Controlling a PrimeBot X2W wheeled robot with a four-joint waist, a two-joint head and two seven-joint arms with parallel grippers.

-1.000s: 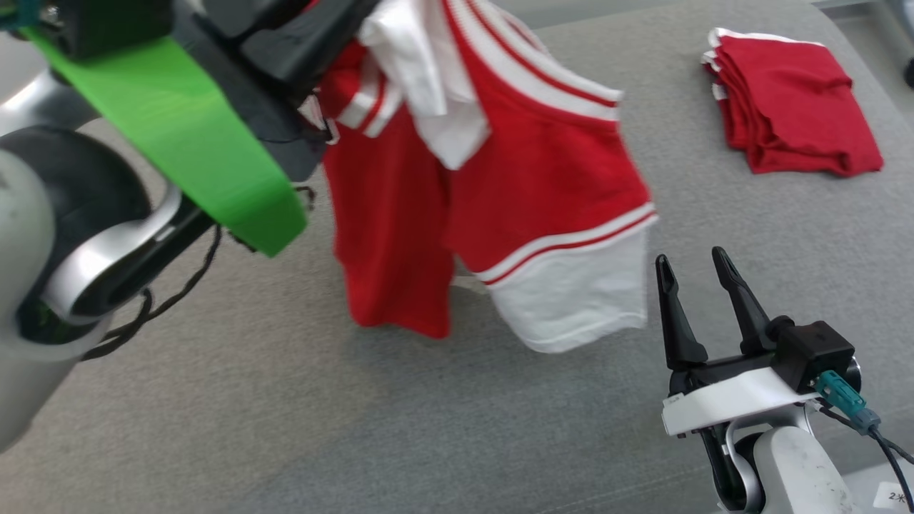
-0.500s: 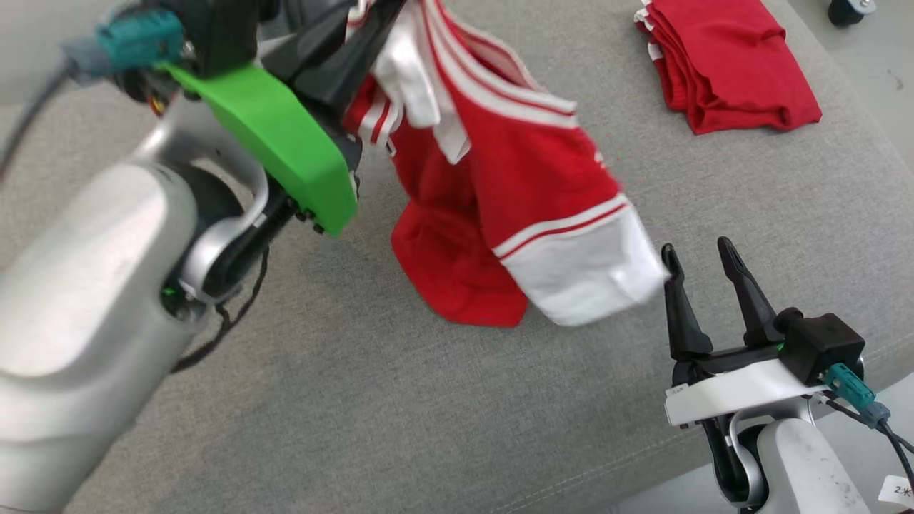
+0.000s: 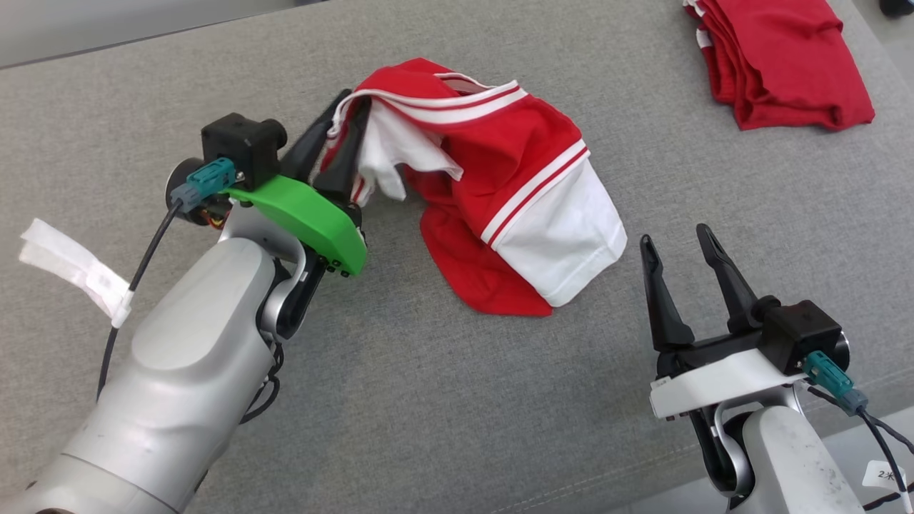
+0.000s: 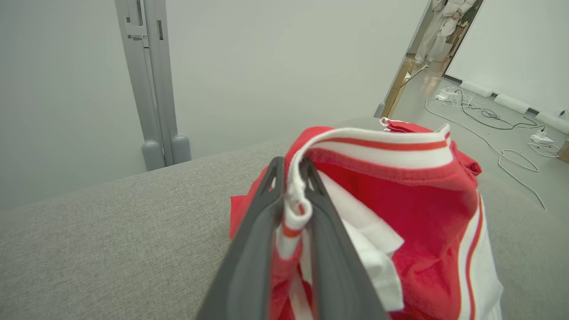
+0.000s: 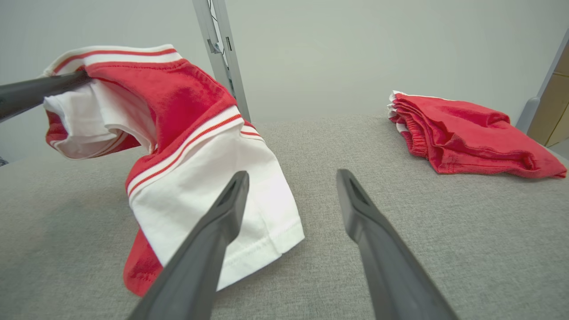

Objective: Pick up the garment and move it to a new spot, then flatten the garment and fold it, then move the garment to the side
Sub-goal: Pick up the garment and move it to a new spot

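The garment (image 3: 514,185) is a red top with white sleeves and red-and-white striped trim. Its lower part lies crumpled on the grey padded surface (image 3: 457,400), while its upper edge is lifted. My left gripper (image 3: 355,98) is opening to let go of the striped band at that edge; in the left wrist view the band (image 4: 293,195) sits between the two dark fingers of that gripper (image 4: 291,165). My right gripper (image 3: 675,235) stands open and empty just right of a white sleeve (image 5: 213,200), apart from it; its spread tips (image 5: 292,174) point past the garment (image 5: 186,115).
A stack of folded red garments (image 3: 785,57) lies at the far right, also in the right wrist view (image 5: 466,138). A white tag (image 3: 71,268) hangs on the left arm's cable. The surface's front edge runs at the lower right. A person (image 4: 440,26) stands in a distant doorway.
The head camera has shifted. My left arm has come down, so the garment no longer hangs in the air and now rests partly on the surface. The right gripper stays open.
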